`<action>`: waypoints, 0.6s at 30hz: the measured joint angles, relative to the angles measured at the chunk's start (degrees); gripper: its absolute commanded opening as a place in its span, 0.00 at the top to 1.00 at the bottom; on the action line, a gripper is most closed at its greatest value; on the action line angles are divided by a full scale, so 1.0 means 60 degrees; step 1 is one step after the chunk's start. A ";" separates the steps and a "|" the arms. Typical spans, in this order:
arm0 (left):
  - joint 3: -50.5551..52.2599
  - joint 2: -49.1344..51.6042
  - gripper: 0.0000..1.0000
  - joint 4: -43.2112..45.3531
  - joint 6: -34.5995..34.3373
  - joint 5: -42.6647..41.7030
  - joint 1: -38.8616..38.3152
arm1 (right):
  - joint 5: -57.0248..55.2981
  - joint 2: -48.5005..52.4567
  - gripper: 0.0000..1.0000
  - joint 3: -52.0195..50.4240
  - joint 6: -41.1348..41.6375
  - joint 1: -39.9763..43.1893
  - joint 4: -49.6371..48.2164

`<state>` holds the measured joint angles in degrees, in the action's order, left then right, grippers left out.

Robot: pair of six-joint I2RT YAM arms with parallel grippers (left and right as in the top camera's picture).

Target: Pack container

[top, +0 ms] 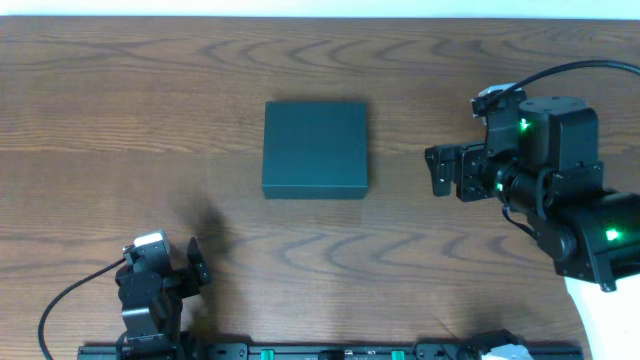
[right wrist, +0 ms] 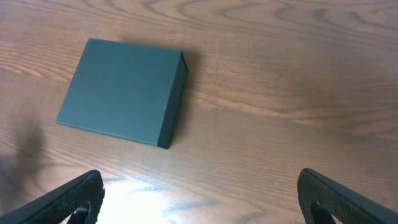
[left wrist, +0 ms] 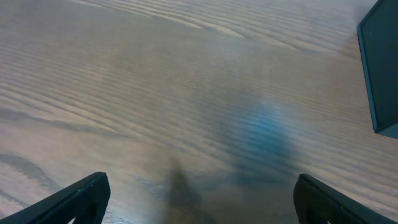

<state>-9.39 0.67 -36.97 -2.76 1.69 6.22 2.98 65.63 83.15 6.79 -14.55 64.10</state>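
Note:
The container [top: 315, 149] is a dark teal-black square box lying flat with its lid shut in the middle of the wooden table. It also shows in the right wrist view [right wrist: 121, 91], and its corner shows at the right edge of the left wrist view [left wrist: 380, 68]. My left gripper [top: 197, 264] is open and empty near the front left, well short of the box. My right gripper [top: 441, 171] is open and empty to the right of the box, apart from it. In both wrist views the fingers [left wrist: 199, 198] [right wrist: 200, 196] are spread wide over bare wood.
The wooden table [top: 150, 120] runs across the whole view. A black rail [top: 330, 351] runs along the front edge. A white surface [top: 610, 325] shows at the front right corner. No snack packets or can are in view.

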 measured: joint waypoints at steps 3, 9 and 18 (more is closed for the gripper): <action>0.0000 0.0000 0.05 0.0000 0.0000 0.0000 0.0000 | 0.0000 0.0000 0.01 0.0000 0.0000 0.0000 -0.0004; 0.0000 0.0000 0.05 0.0000 0.0004 0.0000 0.0000 | -0.0004 0.0000 0.01 0.0000 0.0000 0.0000 0.0000; 0.0000 -0.0015 0.05 0.0000 0.0000 -0.0015 0.0000 | -0.0444 -0.2998 0.01 -0.2153 -0.1137 0.0841 -0.2412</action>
<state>-9.39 0.58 -36.97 -2.76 1.61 6.22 0.32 47.64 70.24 -0.03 -9.50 49.63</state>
